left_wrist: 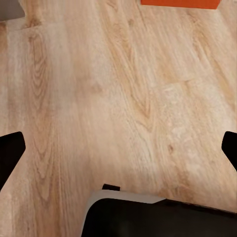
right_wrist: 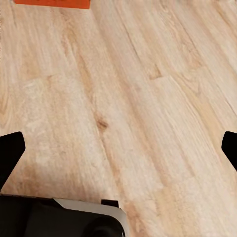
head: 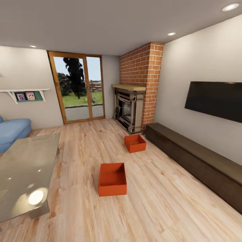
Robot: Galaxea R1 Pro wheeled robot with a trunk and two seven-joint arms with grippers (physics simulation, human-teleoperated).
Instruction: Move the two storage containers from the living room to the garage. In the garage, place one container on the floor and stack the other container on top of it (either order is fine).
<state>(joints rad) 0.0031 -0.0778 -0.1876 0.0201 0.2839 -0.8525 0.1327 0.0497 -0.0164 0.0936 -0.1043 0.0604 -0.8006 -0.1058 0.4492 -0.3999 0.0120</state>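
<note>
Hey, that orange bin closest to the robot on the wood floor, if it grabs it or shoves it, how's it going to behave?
The nearer storage container looks empty and thin-walled, so it is probably light for its size. Its flat base on the smooth plank floor suggests it would slide rather than tip or roll. Gripped by one low wall, that wall may flex somewhat.

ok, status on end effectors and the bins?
Both end effectors open, empty. Two orange-red rectangular bins on wood floor. Path unobstructed.
</note>
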